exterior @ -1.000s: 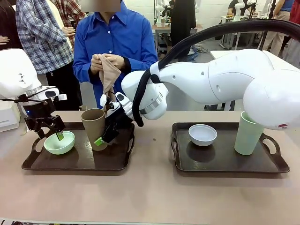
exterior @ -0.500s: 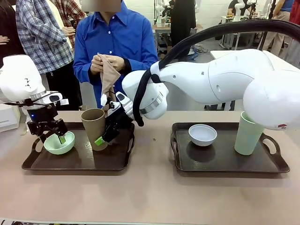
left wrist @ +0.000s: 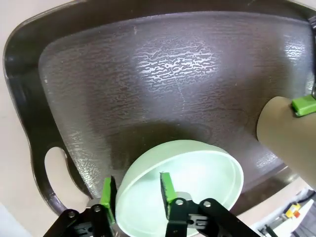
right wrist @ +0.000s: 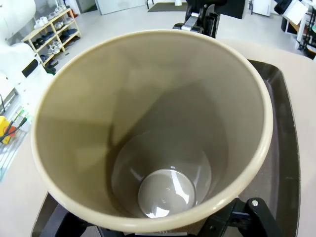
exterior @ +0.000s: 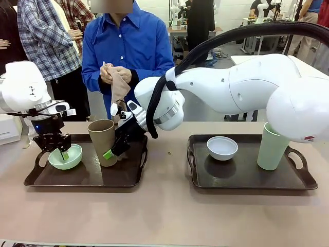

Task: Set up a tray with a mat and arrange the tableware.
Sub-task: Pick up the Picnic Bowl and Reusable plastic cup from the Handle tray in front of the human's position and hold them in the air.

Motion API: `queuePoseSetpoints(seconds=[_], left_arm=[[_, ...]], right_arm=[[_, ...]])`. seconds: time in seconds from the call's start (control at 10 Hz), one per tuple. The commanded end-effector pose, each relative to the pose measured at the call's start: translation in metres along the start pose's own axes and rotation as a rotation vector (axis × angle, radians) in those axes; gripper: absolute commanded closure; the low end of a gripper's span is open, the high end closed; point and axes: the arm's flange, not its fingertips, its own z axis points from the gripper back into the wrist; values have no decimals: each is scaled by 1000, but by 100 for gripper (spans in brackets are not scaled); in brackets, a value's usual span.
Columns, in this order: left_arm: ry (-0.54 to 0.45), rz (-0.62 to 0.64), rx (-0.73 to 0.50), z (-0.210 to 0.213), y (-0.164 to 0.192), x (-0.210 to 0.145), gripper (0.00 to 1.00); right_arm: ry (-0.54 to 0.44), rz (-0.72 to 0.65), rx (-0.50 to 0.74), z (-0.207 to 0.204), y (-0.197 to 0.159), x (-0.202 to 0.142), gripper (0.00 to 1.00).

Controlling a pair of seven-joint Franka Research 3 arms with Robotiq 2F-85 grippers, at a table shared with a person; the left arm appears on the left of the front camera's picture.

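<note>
Both grippers have been closing in the last second. Now the left gripper [left wrist: 137, 191] is closing on the mint bowl's rim, one pad inside, one outside. The right gripper [exterior: 110, 150] holds the brown tumbler [exterior: 102, 135] low down. Both pieces are on the left tray [exterior: 85, 179]. A white bowl [exterior: 222, 147] and a green tumbler [exterior: 271, 146] stand on the right tray [exterior: 241, 180]. A person opposite holds a cloth [exterior: 120, 85].

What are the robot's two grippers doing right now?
Left gripper: closing on the mint green bowl's rim.
Right gripper: closed on the brown tumbler.
</note>
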Motion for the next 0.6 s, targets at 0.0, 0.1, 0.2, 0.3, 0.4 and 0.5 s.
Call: queuePoseSetpoints(seconds=[0.0,0.1,0.2,0.3,0.4,0.5], left_arm=[[-5,6,14,3,1,1,88],[-5,6,11,2,0,0,97],[-5,2,9,3,0,0,100],[-5,2,7,2,0,-1,100],[-1,3,10,2,0,-1,100],[2,2,13,2,0,-2,100]], right_arm=[[12,23,9,-1,-8,2,78],[16,24,6,-1,-8,2,78],[21,26,-1,-1,-8,2,100],[27,27,-4,-2,-7,2,78],[30,29,-9,-2,-7,2,100],[31,25,-10,-1,-8,1,100]])
